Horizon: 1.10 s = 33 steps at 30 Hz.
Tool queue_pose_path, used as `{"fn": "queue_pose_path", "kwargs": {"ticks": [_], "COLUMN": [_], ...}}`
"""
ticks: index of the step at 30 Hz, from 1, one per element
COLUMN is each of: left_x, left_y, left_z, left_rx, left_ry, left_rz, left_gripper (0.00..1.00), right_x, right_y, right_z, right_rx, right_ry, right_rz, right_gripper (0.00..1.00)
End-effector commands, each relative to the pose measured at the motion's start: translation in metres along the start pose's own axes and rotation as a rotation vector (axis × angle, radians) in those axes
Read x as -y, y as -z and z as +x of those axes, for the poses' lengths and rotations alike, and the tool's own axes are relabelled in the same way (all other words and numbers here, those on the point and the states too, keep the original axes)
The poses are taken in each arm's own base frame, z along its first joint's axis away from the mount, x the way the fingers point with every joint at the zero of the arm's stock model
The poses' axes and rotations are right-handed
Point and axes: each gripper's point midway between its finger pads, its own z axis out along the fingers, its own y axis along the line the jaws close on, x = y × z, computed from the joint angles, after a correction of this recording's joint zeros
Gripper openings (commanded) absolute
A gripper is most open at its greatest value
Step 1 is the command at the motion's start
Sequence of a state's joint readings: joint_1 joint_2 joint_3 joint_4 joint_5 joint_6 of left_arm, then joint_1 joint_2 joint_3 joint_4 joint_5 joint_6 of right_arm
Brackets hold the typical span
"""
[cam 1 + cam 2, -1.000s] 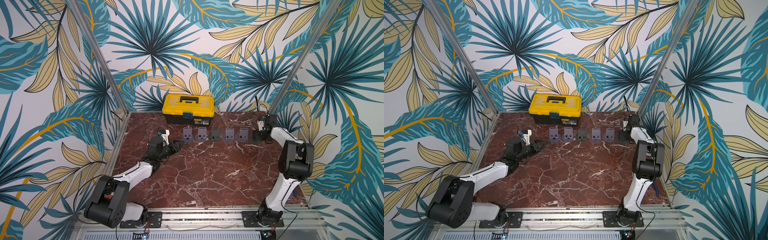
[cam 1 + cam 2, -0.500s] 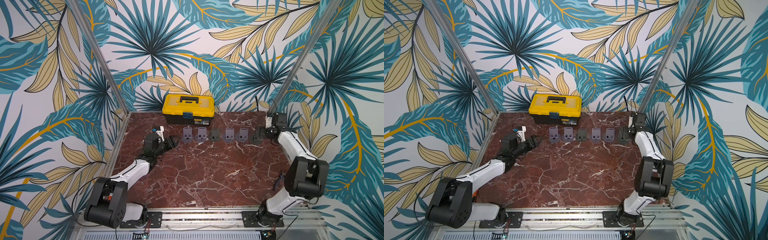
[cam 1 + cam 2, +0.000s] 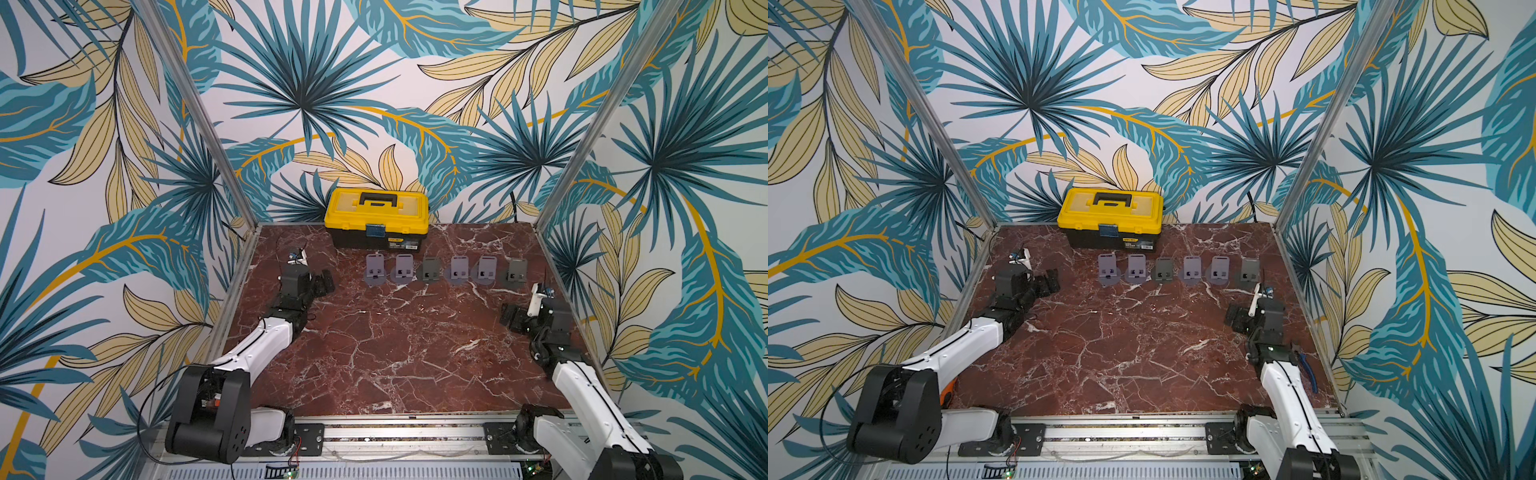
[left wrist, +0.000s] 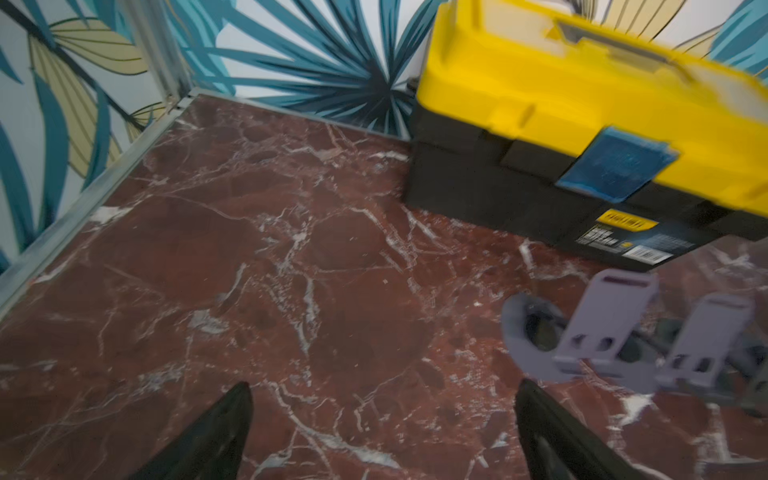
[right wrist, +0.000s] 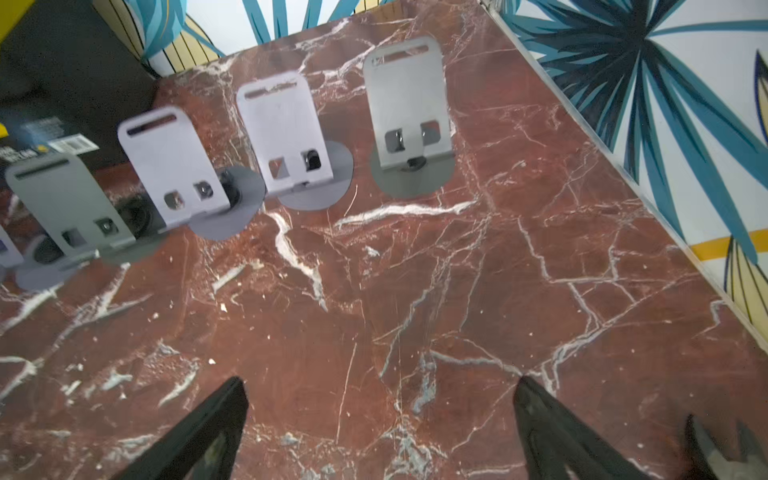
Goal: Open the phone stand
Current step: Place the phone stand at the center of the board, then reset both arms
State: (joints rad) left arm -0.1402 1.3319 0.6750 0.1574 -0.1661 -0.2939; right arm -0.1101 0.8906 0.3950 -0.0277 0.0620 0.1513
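Observation:
Several phone stands stand in a row in front of the toolbox, each with its back plate raised; they are lilac (image 3: 375, 270) (image 3: 1108, 270) or grey (image 3: 516, 272) (image 3: 1250, 270). My left gripper (image 3: 324, 282) (image 3: 1051, 282) (image 4: 383, 386) is open and empty, to the left of the row's left end, where a lilac stand (image 4: 598, 328) shows. My right gripper (image 3: 510, 318) (image 3: 1235, 318) (image 5: 381, 380) is open and empty, nearer the front than the right-end grey stand (image 5: 405, 108) and apart from it.
A yellow and black toolbox (image 3: 376, 216) (image 3: 1110, 218) (image 4: 582, 104) sits shut against the back wall behind the row. Patterned walls with metal rails (image 3: 232, 291) (image 3: 557, 266) close in the red marble table (image 3: 395, 345) on both sides.
Both grippers have opened wide. The right arm has drawn back from the right-end stand towards the front, leaving it standing. The left gripper has pulled away to the left.

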Motion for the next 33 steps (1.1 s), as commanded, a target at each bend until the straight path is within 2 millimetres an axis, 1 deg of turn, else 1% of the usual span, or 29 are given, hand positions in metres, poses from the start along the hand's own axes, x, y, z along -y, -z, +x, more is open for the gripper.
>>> {"fn": "queue_pose_path", "kwargs": {"ticks": [1, 5, 8, 11, 13, 17, 20, 23, 25, 27, 30, 31, 33], "left_x": [-0.014, -0.016, -0.017, -0.015, -0.013, -0.023, -0.025, -0.024, -0.025, -0.019, -0.028, -0.032, -0.040], "left_y": [0.001, -0.001, -0.001, 0.004, 0.008, 0.017, 0.017, 0.015, 0.014, 0.018, 0.028, 0.028, 0.021], "left_z": [-0.020, -0.015, -0.013, -0.010, -0.006, 0.009, 0.014, 0.014, 0.014, 0.013, 0.003, 0.000, 0.001], "left_rx": [0.099, 0.150, 0.149, 0.156, 0.170, 0.224, 0.227, 0.221, 0.217, 0.223, 0.267, 0.271, 0.254], "left_ry": [-0.108, -0.153, -0.138, -0.139, -0.144, -0.136, -0.148, -0.148, -0.146, -0.220, -0.275, -0.283, -0.260], "left_rz": [-0.079, -0.074, -0.036, 0.004, 0.026, 0.011, 0.011, 0.015, 0.016, 0.046, -0.013, -0.026, -0.022], "left_gripper": [0.99, 1.00, 0.99, 1.00, 1.00, 1.00, 1.00, 1.00, 0.99, 1.00, 1.00, 0.99, 1.00], "right_x": [0.004, 0.002, -0.007, -0.014, -0.019, -0.024, -0.027, -0.030, -0.035, -0.035, -0.037, -0.036, -0.036], "right_y": [0.006, -0.003, -0.016, -0.028, -0.030, -0.037, -0.040, -0.047, -0.053, -0.059, -0.063, -0.063, -0.066], "right_z": [-0.035, -0.038, -0.039, -0.038, -0.044, -0.052, -0.057, -0.057, -0.054, -0.050, -0.048, -0.048, -0.045], "right_rx": [0.211, 0.233, 0.243, 0.267, 0.295, 0.346, 0.365, 0.372, 0.372, 0.372, 0.373, 0.372, 0.374], "right_ry": [-0.020, 0.009, 0.035, 0.071, 0.092, 0.122, 0.142, 0.156, 0.172, 0.176, 0.181, 0.180, 0.179], "right_rz": [0.064, 0.088, 0.072, 0.076, 0.081, 0.089, 0.085, 0.073, 0.052, 0.055, 0.048, 0.051, 0.051], "right_gripper": [1.00, 1.00, 1.00, 1.00, 1.00, 1.00, 1.00, 1.00, 1.00, 1.00, 1.00, 1.00, 1.00]}}
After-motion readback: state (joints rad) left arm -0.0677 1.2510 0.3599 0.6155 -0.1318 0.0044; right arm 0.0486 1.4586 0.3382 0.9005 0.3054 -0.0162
